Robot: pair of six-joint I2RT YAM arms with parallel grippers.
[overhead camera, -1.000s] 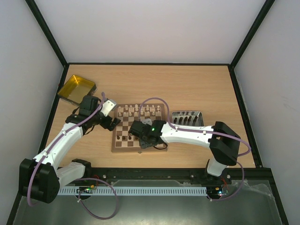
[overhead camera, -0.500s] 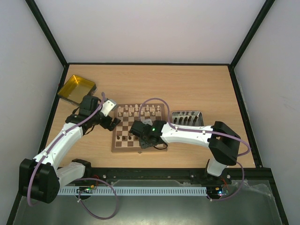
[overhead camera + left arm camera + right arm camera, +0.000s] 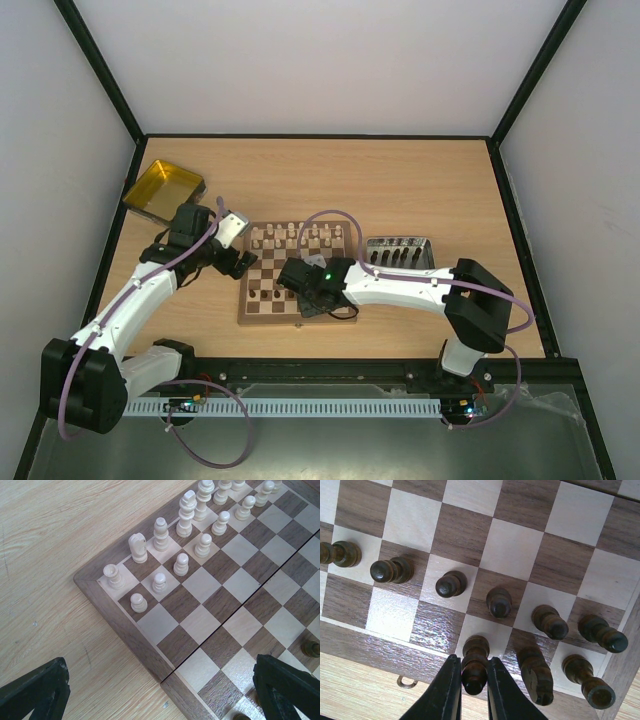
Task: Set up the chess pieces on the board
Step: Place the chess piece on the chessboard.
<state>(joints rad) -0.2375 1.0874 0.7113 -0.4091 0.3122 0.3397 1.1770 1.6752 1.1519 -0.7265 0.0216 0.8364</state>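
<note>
From above, the board (image 3: pixel 297 272) lies on the desk (image 3: pixel 330 175) in front of the two arms, with a yellow tray (image 3: pixel 163 190) beyond its left side and a grey tray (image 3: pixel 398 252) just beside its right edge. Pale pieces (image 3: pixel 295 237) stand in rows along the far edge of the board, and dark pieces (image 3: pixel 262 295) stand along the near edge. The left hand (image 3: pixel 240 262) hangs at the middle of the board's left edge, and the right hand (image 3: pixel 305 298) is low over the near edge, towards the middle. In the left wrist view, that hand's two black fingers (image 3: pixel 35 692) are spread wide at the bottom corners, released and grasping nothing. One is over bare desk and the other over the board. Between and beyond them is the board's corner, with two rows of upright pale pieces running away from it. In the right wrist view, the two fingers (image 3: pixel 442 692) are clenched on a single dark piece (image 3: pixel 474 666), one pressed on each side. It stands at a pale square in the edge row. Whether its base rests on the wood cannot be told. More dark pieces stand on the squares around it, most in the next row, two beside it to the right. A small metal latch (image 3: pixel 406 682) shows on the board's edge near the fingers.
</note>
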